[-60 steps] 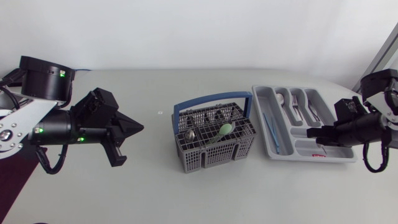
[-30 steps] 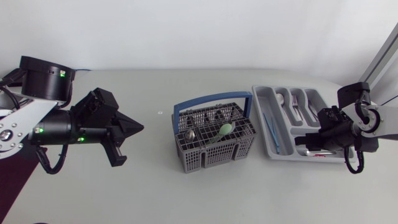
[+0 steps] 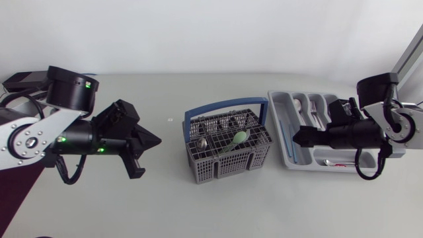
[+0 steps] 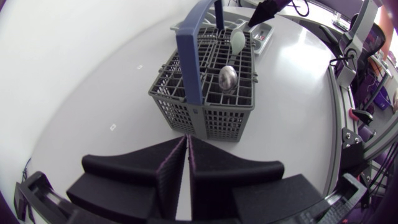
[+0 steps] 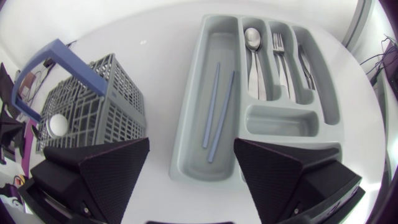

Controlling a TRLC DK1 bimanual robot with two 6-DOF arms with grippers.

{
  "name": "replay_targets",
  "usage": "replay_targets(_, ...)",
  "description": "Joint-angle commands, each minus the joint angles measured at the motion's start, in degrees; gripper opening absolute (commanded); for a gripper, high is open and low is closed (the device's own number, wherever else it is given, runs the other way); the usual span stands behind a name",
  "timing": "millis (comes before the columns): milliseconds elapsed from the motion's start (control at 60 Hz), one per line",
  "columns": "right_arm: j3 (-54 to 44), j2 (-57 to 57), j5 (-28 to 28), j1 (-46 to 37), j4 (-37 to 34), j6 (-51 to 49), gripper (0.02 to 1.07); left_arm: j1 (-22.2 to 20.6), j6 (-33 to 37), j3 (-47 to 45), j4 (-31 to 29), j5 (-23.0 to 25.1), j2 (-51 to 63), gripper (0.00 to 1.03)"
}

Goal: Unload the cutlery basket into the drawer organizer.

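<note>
The grey cutlery basket [image 3: 228,153] with a blue handle [image 3: 225,106] stands mid-table. A green spoon [image 3: 239,137] and a metal spoon [image 3: 201,141] stick out of it, and both also show in the left wrist view, the green spoon [image 4: 237,40] behind the metal spoon [image 4: 228,78]. The grey drawer organizer [image 3: 283,129] lies to its right, holding blue sticks [image 5: 217,106], spoons [image 5: 252,40], forks [image 5: 280,46] and knives [image 5: 305,59]. My right gripper [image 3: 297,137] hovers open over the organizer [image 5: 193,87], its fingers [image 5: 106,165] wide apart. Left of the basket, my left gripper [image 3: 156,140] is shut and empty, pointing at the basket [image 4: 208,93].
A small silver piece [image 3: 334,162] lies in the organizer's front crosswise slot. The organizer's small square compartment [image 5: 280,121] holds nothing. Bare tabletop lies between my left gripper and the basket, and along the table's front.
My right gripper has opened and swung from the organizer's front right corner toward its basket side. My left arm has shifted a little toward the basket, still shut.
</note>
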Motion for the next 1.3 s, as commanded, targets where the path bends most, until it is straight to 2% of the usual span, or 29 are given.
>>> replay_targets(0,3.7,4.3,0.9,1.5,0.1,4.1,1.02,-1.3,-1.4,-0.5,1.0,0.2,3.1,0.19)
replay_targets(33,7.0,7.3,2.4,2.1,-3.0,3.4,1.02,-1.7,-1.6,-0.1,1.1,0.2,4.0,0.19)
replay_targets(83,10.5,11.0,1.6,2.1,-5.8,2.5,1.02,-2.4,-1.6,0.4,1.2,0.2,5.1,0.19)
replay_targets(133,12.7,13.5,-0.6,1.9,-5.3,2.9,1.02,-3.1,-1.8,0.9,1.7,0.2,6.7,0.19)
replay_targets(267,18.3,19.6,-0.4,4.0,-6.9,2.8,1.02,-4.6,-3.0,2.6,3.2,0.0,10.7,0.19)
replay_targets(417,18.0,21.9,0.4,9.3,-6.9,2.5,1.02,-5.0,-4.2,4.6,5.4,0.0,14.5,0.19)
replay_targets(583,16.0,19.5,1.1,14.2,-7.4,2.5,1.02,-5.2,-5.0,5.5,7.6,-0.1,17.0,0.19)
replay_targets(700,15.9,18.8,2.2,16.5,-8.1,2.6,1.02,-3.7,-4.8,6.1,8.3,-0.1,17.7,0.19)
replay_targets(1000,18.6,20.1,5.2,23.5,-8.5,5.6,1.02,4.6,-3.2,7.9,8.3,0.1,18.2,0.19)
replay_targets(1033,19.8,21.0,6.8,24.1,-8.4,6.1,1.02,5.4,-3.0,8.4,8.3,0.3,18.7,0.19)
replay_targets(1283,23.7,24.1,10.0,24.3,-8.4,8.3,1.02,5.3,-2.9,9.9,8.3,0.4,20.4,0.19)
